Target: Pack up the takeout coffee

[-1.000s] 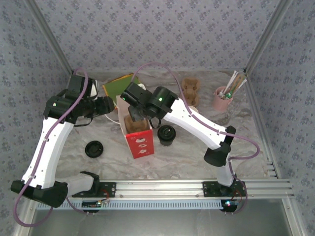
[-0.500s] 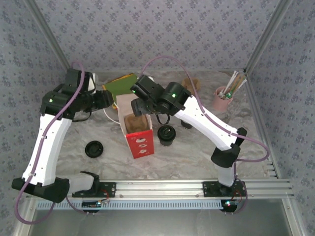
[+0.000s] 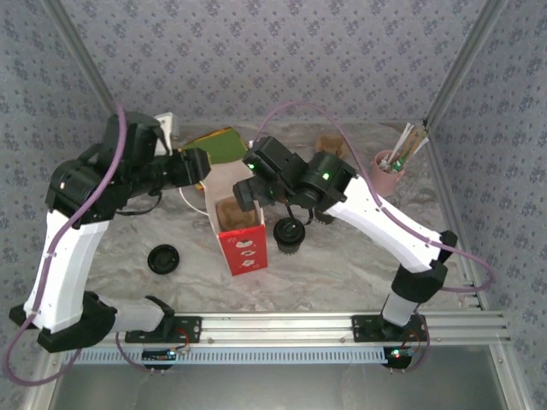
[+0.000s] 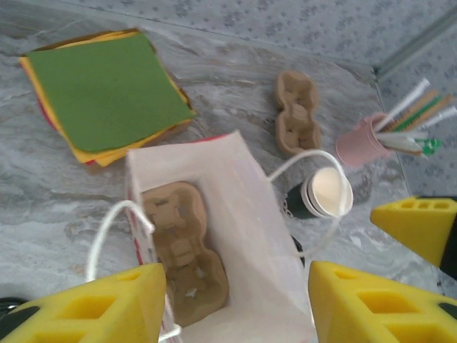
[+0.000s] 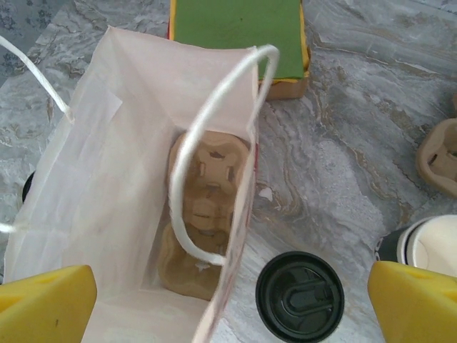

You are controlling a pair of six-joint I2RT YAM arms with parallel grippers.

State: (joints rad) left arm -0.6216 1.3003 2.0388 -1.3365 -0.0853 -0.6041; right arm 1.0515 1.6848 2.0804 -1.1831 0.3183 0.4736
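The takeout coffee (image 4: 325, 191), a short cup with a white rim and dark sleeve, stands lidless on the table right of the red-and-white paper bag (image 3: 244, 248). It also sits at the right edge of the right wrist view (image 5: 432, 246). A brown pulp cup carrier (image 5: 203, 214) lies at the bottom of the bag. My right gripper (image 5: 228, 314) hovers wide open above the bag's mouth, holding nothing. My left gripper (image 4: 232, 307) hangs over the bag's back-left side with its fingers apart and nothing between them.
A cup with a black lid (image 5: 300, 294) stands just right of the bag, another black lid (image 3: 162, 258) to its left. Green and yellow napkins (image 3: 214, 145) are stacked behind. A second carrier (image 4: 296, 114) and a pink cup of straws (image 3: 385, 171) stand at the back right.
My right gripper has risen out of the bag's mouth and opened wide, leaving the carrier inside. The left arm has lifted and shifted slightly back.
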